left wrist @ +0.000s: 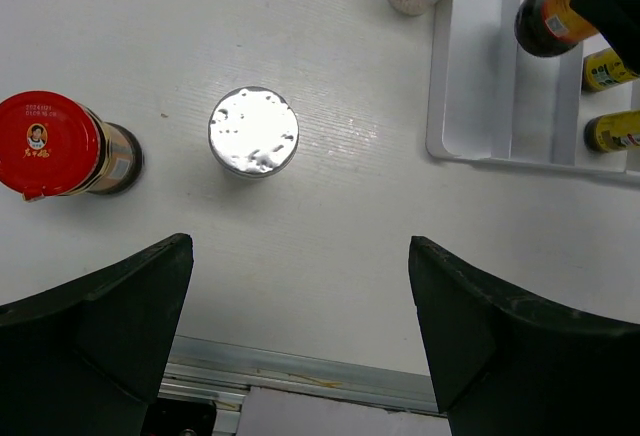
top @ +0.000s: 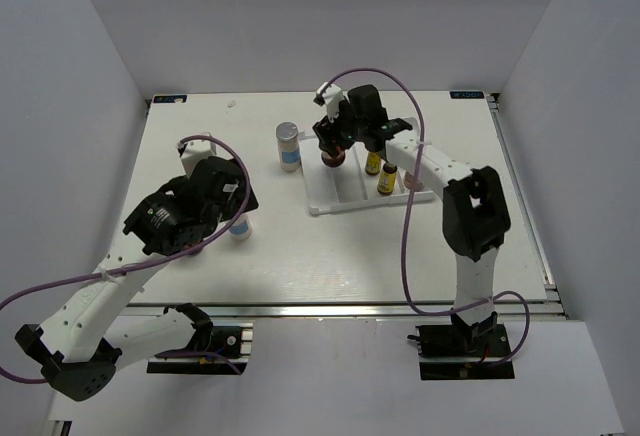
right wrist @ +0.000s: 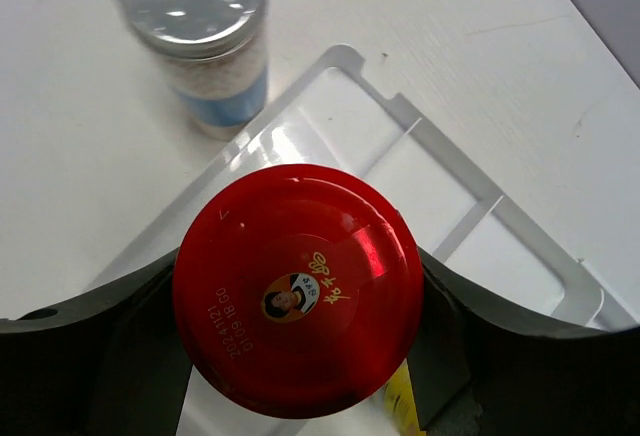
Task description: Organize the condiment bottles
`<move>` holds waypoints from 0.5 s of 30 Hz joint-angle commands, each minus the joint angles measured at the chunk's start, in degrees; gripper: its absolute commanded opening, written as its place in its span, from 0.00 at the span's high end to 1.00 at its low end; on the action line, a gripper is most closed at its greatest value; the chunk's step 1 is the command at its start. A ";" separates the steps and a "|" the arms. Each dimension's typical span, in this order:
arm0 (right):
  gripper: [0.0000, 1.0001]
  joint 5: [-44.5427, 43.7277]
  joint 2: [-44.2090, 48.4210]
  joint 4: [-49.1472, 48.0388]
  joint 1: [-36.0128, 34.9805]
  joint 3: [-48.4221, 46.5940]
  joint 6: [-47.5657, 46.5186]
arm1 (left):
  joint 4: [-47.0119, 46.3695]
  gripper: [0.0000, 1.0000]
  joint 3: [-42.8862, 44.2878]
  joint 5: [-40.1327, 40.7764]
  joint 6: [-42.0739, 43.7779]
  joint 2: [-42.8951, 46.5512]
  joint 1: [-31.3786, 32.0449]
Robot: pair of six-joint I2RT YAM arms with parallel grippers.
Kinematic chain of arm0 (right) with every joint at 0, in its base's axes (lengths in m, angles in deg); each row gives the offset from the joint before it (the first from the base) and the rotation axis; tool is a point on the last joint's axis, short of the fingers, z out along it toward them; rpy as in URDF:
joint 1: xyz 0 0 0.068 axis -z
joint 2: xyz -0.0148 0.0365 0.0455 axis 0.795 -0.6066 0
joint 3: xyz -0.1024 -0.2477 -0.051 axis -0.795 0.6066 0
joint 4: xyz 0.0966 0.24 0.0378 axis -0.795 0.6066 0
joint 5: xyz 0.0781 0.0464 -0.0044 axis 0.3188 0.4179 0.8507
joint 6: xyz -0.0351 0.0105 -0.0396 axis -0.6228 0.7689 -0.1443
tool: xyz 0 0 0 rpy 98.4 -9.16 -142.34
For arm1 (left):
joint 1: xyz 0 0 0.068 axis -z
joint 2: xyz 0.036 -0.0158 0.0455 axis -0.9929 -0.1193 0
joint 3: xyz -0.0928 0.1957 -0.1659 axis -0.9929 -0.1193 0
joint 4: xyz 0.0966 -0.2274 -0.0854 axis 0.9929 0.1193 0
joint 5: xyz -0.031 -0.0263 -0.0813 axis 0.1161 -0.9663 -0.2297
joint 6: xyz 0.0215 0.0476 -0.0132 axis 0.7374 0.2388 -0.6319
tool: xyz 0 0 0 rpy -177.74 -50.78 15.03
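Red-lidded jar stood straight up, squeezed tight in the right gripper, just over the left side of the white tray, in the upper middle of the top view.

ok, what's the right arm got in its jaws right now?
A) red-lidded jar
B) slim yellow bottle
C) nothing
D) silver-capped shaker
A: in the right wrist view the red-lidded jar sits between the right jaws, over the white tray, while the silver-capped shaker stands outside the tray.
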 commanded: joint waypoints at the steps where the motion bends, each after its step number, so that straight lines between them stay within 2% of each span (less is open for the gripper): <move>1: 1.00 -4.09 -2.54 -7.51 1.46 -10.53 0.64 | -1.09 0.02 -0.17 -0.34 -1.17 0.43 0.14; 6: 1.00 -5.07 -10.45 -6.03 3.75 -18.99 1.60 | -0.74 0.02 -1.40 0.01 -2.05 0.78 0.14; 15: 1.00 -4.54 -13.36 -7.86 4.81 -19.00 1.34 | 0.14 0.02 -2.54 0.01 -2.84 0.87 0.14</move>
